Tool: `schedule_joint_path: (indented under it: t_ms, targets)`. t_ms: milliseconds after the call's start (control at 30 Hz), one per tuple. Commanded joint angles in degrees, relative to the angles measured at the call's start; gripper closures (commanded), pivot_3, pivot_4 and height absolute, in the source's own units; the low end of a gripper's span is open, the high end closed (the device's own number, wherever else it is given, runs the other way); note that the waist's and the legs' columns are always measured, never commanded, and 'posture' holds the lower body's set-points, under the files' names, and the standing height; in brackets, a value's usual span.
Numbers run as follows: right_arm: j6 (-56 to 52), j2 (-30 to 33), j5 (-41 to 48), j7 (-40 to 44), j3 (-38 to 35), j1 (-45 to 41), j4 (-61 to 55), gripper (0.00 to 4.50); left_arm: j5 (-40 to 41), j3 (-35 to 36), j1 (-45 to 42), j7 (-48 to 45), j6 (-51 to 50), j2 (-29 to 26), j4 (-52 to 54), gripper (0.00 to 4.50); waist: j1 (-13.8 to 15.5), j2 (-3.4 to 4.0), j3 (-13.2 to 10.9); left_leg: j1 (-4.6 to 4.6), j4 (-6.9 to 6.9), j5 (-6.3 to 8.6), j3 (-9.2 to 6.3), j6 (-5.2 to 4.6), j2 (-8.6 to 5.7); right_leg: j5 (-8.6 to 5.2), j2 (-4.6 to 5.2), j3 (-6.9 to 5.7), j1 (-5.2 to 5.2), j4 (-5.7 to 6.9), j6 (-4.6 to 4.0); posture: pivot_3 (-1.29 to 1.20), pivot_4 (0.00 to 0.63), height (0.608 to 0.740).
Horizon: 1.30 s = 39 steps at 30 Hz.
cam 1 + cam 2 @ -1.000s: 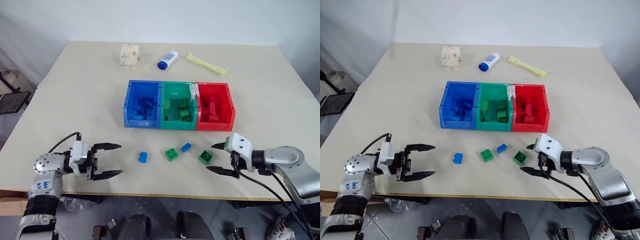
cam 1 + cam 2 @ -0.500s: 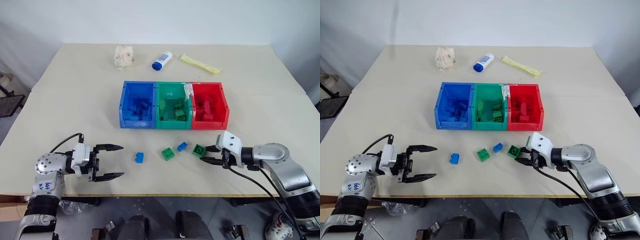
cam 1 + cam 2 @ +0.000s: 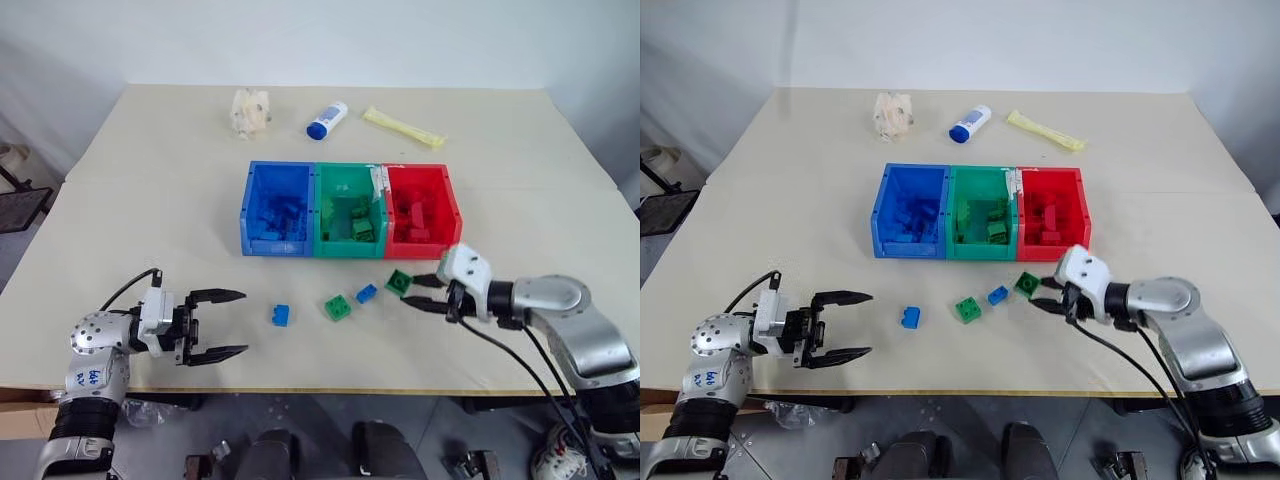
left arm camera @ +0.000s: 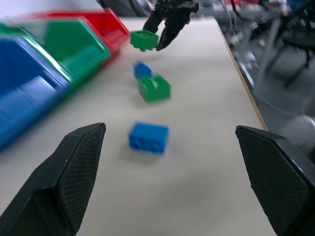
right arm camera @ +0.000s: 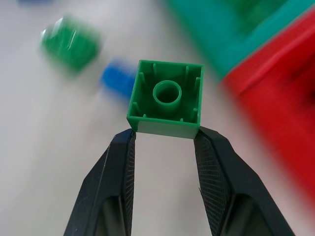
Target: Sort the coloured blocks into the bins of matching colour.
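Note:
My right gripper (image 3: pixel 414 289) is shut on a green block (image 3: pixel 399 282), held just above the table in front of the red bin (image 3: pixel 425 246). In the right wrist view the green block (image 5: pixel 166 98) sits between my two fingertips (image 5: pixel 123 147), hollow underside facing the camera. The blue bin (image 3: pixel 272 246) and green bin (image 3: pixel 350 247) join it on the left; all hold blocks. On the table lie a blue block (image 3: pixel 281 315), a green block (image 3: pixel 338 307) and a small blue block (image 3: pixel 367 293). My left gripper (image 3: pixel 232 324) is open, left of the blue block (image 4: pixel 148 137).
At the back of the table lie a white bottle with a blue cap (image 3: pixel 328 119), a yellow packet (image 3: pixel 403 127) and a crumpled pale wrapper (image 3: pixel 251 110). The table's front edge (image 3: pixel 330 390) runs close below both grippers.
My right gripper closed on the green block and lifted it off the table, up towards the bins. The left gripper stayed open in place. The camera view shifted slightly.

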<state>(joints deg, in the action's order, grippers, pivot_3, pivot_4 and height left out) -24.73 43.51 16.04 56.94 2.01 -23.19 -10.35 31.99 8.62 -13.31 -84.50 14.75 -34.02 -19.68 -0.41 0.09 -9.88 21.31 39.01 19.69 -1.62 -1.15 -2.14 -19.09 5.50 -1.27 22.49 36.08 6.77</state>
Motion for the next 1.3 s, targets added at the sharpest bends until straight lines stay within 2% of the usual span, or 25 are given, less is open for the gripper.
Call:
schedule_joint_path:
  t_ms: [33,200,433,467,533,600,733,867,1033,1167,1300]
  targets:
    - [0.4,-2.4,0.9,-0.9,0.1,-5.5,0.9,3.14,2.1,2.4,-0.9,1.5,-1.2,0.2,2.7,0.00,0.0,0.00,0.0,0.00,0.00,0.00,0.00,0.00,0.00,0.00,0.00,0.00,0.01,0.00,0.00,0.00,0.150,0.740]
    - [4.2,-8.8,-2.5,-1.7,4.1,-15.6,11.3,3.14,2.4,2.9,-1.2,2.2,-2.7,0.5,4.0,0.00,-0.1,0.01,0.0,0.00,-0.01,0.00,0.00,0.00,-0.02,0.00,0.00,-0.01,0.03,0.02,0.00,0.00,0.150,0.740]
    - [17.1,-19.2,-8.4,-4.7,6.6,-29.3,35.3,3.14,1.7,2.1,-2.0,3.0,-3.4,2.0,5.8,0.00,-1.0,0.01,0.0,0.02,0.02,0.00,-0.02,0.00,-0.07,0.00,0.01,-0.09,0.13,0.48,0.00,0.00,0.150,0.740]
    - [18.2,-20.0,-8.7,-4.9,6.5,-30.2,37.3,2.58,1.7,2.1,-2.1,3.0,-3.5,2.1,5.8,0.00,-1.2,0.01,0.0,0.03,0.01,0.00,-0.02,0.00,-0.08,0.00,0.02,-0.10,0.13,0.48,0.00,0.00,0.150,0.740]
    - [21.0,-20.3,-10.8,-6.1,6.9,-30.9,40.7,2.09,1.4,2.1,-2.4,3.1,-3.1,2.2,5.8,0.00,-1.3,0.01,0.0,0.03,0.01,0.00,-0.04,0.00,-0.08,0.00,0.02,-0.12,0.13,0.49,0.00,0.00,0.150,0.740]
    - [22.1,-20.0,-11.1,-5.4,6.5,-30.5,41.1,1.41,1.3,2.1,-2.6,3.0,-3.0,2.2,5.5,0.00,-1.3,0.01,0.0,0.03,0.01,0.00,-0.06,-0.01,-0.09,0.00,0.03,-0.15,0.12,0.50,0.00,0.00,0.150,0.740]
    - [20.3,-16.9,-9.5,-2.5,4.8,-27.1,35.0,0.07,1.3,2.1,-2.6,3.1,-3.1,2.2,5.4,0.00,-1.2,0.02,0.0,0.06,0.00,0.00,-0.06,-0.01,-0.09,0.00,0.04,-0.15,0.13,0.47,0.00,0.00,0.150,0.740]
    - [15.3,-12.0,-5.9,0.7,2.3,-21.8,24.5,0.03,1.1,1.7,-3.2,2.6,-3.2,2.4,4.6,0.00,-1.1,0.02,0.0,0.08,0.04,0.01,-0.07,-0.01,-0.08,0.00,0.04,-0.15,0.11,0.44,0.00,0.00,0.150,0.740]
    - [5.6,-3.7,3.4,7.6,-2.0,-9.9,7.7,0.03,0.6,1.5,-4.5,1.8,-2.9,2.5,2.6,0.00,-0.7,0.02,0.0,0.09,0.03,0.01,-0.11,-0.01,-0.06,0.00,0.03,-0.16,0.07,0.37,0.00,0.00,0.150,0.740]
    - [2.7,3.7,10.3,11.9,-11.1,4.0,-2.5,0.03,0.1,1.1,-5.3,0.3,-2.6,2.3,0.5,0.00,-0.3,0.02,0.0,0.09,0.04,0.02,-0.08,-0.03,-0.07,0.00,0.04,-0.12,0.05,0.19,0.00,0.00,0.150,0.740]
    - [1.8,9.0,13.3,14.2,-19.6,16.1,-6.7,0.03,0.0,1.2,-6.0,-0.8,-2.5,2.2,-0.8,0.00,0.3,0.02,0.0,0.09,-0.01,0.02,-0.06,-0.03,-0.05,0.00,0.02,-0.12,-0.02,-0.06,0.00,0.00,0.150,0.740]
